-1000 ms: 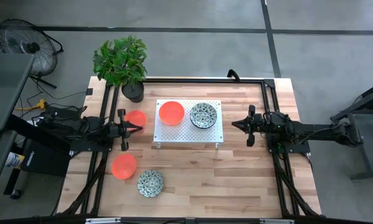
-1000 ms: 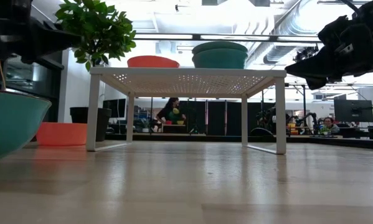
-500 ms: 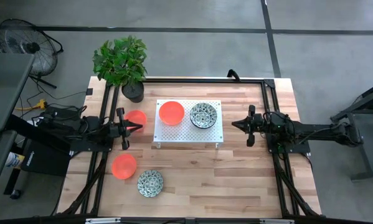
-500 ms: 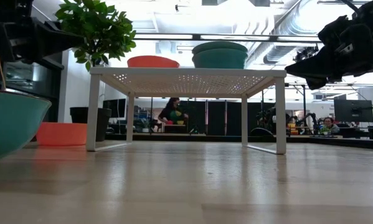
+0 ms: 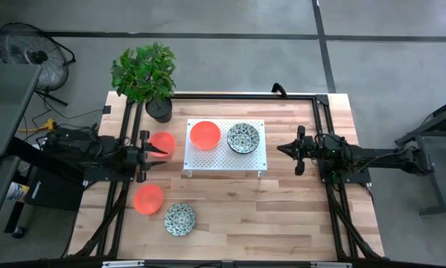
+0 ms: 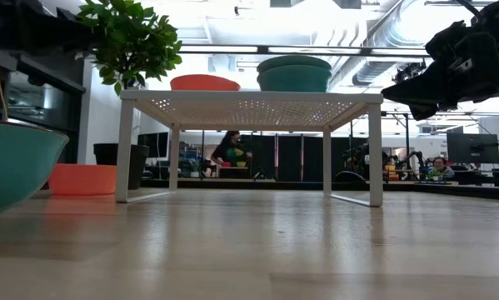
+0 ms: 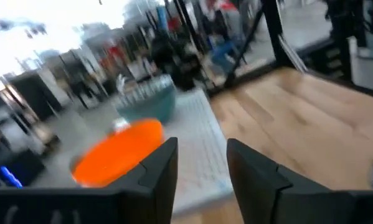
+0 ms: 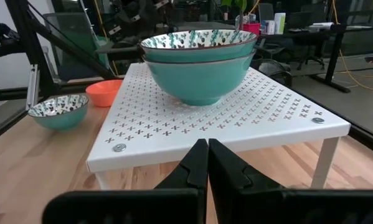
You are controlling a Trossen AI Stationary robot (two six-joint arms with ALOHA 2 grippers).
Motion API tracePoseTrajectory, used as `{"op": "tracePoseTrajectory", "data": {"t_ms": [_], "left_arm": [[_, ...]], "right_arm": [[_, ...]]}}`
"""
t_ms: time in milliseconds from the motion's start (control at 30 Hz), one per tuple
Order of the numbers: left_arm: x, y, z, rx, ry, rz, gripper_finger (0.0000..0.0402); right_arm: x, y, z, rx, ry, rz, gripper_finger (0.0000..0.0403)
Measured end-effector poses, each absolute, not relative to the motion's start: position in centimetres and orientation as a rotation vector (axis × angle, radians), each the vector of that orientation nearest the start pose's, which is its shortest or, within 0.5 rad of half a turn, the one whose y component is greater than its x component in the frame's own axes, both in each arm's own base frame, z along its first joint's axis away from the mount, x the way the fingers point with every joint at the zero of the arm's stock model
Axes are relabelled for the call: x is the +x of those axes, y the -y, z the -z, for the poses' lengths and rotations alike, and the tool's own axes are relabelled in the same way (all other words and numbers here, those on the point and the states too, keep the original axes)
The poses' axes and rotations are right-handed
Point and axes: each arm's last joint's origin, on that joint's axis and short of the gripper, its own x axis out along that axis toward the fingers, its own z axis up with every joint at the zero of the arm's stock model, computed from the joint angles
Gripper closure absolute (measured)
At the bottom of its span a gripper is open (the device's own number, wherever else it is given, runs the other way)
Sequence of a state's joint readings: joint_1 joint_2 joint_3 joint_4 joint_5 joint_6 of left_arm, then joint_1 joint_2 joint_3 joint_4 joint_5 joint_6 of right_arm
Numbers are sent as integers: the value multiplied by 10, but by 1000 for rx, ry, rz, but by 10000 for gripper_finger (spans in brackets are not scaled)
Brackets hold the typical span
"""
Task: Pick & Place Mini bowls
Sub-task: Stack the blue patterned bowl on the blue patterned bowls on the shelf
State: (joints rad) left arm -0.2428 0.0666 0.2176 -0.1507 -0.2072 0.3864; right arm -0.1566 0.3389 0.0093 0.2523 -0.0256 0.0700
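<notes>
A white perforated rack (image 5: 224, 160) stands mid-table. It carries one orange mini bowl (image 5: 205, 135) and a stack of two speckled mini bowls (image 5: 243, 138) (image 8: 198, 62). Another orange bowl (image 5: 163, 141) rests on the table left of the rack. A third orange bowl (image 5: 148, 198) and a speckled bowl (image 5: 179, 219) sit nearer the front edge. My left gripper (image 5: 155, 153) (image 7: 198, 168) hovers open beside the orange bowl left of the rack, with nothing between its fingers. To the right of the rack my right gripper (image 5: 282, 149) (image 8: 207, 162) hangs shut and empty.
A potted plant (image 5: 144, 74) in a black pot stands at the far left corner of the table. A black frame (image 5: 323, 119) runs along the table's sides. Bare wood lies in front of the rack and at the near right.
My left arm has risen a little and opened its gripper, staying beside the orange bowl left of the rack. The bowls have stayed where they were.
</notes>
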Motion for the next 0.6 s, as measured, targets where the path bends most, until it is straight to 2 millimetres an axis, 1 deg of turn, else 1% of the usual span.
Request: {"op": "tracePoseTrajectory", "data": {"t_ms": [167, 300, 433, 600], "left_arm": [[86, 17, -226, 323, -100, 125, 264], [93, 21, -231, 300, -169, 210, 264], [104, 27, -234, 315, -239, 330, 264], [122, 36, -232, 315, -340, 505, 264]], "right_arm": [[117, 19, -161, 75, -72, 170, 403], [117, 19, -161, 75, -72, 171, 403], [117, 19, -161, 75, -72, 170, 402], [117, 19, -161, 75, -72, 170, 402]]}}
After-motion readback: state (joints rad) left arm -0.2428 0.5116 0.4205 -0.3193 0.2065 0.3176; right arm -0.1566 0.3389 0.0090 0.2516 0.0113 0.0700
